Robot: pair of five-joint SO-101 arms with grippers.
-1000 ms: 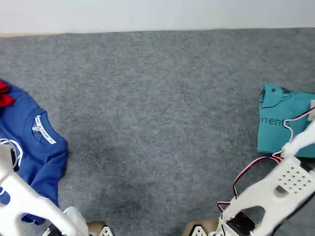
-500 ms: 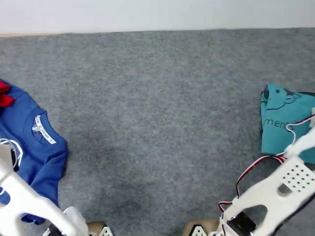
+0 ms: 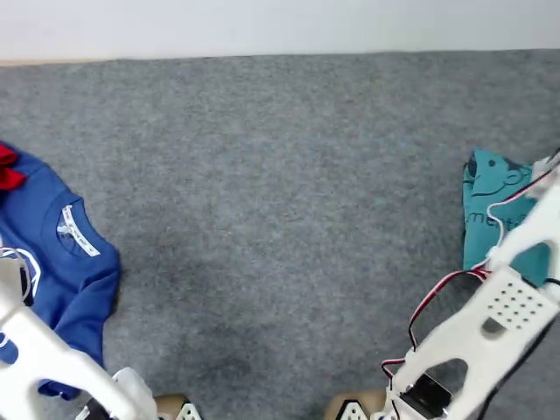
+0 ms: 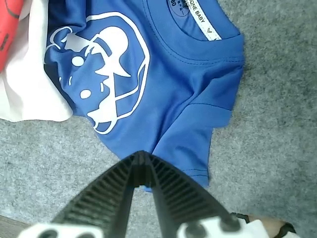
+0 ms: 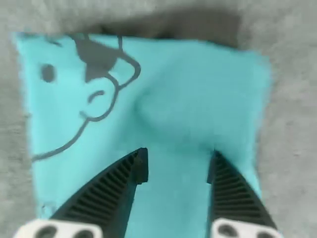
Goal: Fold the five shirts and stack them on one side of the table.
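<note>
Visibility is partial for both garments in the high view. The blue shirt (image 3: 61, 262) lies unfolded at the left side of the grey mat (image 3: 280, 175). The frame edge cuts it off and the left arm (image 3: 44, 359) covers part of it. A red garment (image 3: 7, 166) shows as a small patch at the same edge.

In the left wrist view, the left gripper (image 4: 142, 159) is over the blue shirt's (image 4: 163, 89) hem with its fingers pressed together, nothing between them. A white garment (image 4: 25, 84) and the red garment (image 4: 10, 20) lie beside the blue shirt, both cut off.

The teal shirt (image 3: 486, 206) lies folded at the right side of the mat, partly behind the right arm (image 3: 490, 324) and its wires. In the right wrist view, the right gripper (image 5: 178, 158) is over the teal shirt (image 5: 148, 99) with its fingers spread apart. Contact with the fabric cannot be determined.
</note>
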